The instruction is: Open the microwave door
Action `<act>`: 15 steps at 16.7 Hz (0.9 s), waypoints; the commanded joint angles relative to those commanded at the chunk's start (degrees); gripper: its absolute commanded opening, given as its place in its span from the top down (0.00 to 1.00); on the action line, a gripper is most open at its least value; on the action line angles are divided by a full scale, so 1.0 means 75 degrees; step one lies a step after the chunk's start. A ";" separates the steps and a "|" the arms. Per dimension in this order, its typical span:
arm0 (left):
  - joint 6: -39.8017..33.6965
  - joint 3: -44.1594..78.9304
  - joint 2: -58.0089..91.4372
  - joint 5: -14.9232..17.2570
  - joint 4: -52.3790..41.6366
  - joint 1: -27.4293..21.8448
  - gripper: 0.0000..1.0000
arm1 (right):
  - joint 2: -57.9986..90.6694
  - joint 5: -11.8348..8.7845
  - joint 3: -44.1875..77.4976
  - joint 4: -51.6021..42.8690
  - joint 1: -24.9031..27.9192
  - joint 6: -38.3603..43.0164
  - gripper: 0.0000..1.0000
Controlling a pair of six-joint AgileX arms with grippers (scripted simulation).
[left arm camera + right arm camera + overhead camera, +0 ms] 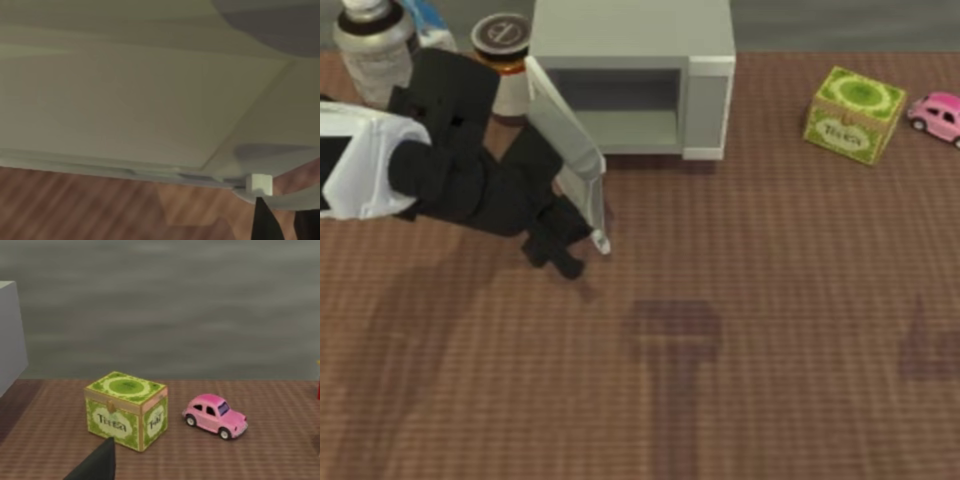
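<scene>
White microwave door [565, 135] stands swung well out; left gripper [582, 243] pinches its handle [601, 240]. Next: continue the outward arc.

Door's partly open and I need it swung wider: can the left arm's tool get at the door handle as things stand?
Probably yes. The left tool is already at the free edge of the microwave door, beside the handle, with bare table around it. Whether it grips the handle cannot be told.

L gripper [582, 248] low, R arm unseen
</scene>
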 joint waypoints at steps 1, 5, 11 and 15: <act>0.0000 0.0000 0.0000 0.0000 0.0000 0.0000 1.00 | 0.0000 0.0000 0.0000 0.0000 0.0000 0.0000 0.00; 0.0000 0.0000 0.0000 0.0000 0.0000 0.0000 1.00 | 0.0000 0.0000 0.0000 0.0000 0.0000 0.0000 0.00; -0.0027 -0.0038 -0.0002 0.0042 -0.0008 -0.0043 1.00 | 0.0000 0.0000 0.0000 0.0000 0.0000 0.0000 0.00; 0.0234 0.0000 0.0013 0.0167 -0.0136 0.0071 1.00 | 0.0000 0.0000 0.0000 0.0000 0.0000 0.0000 0.00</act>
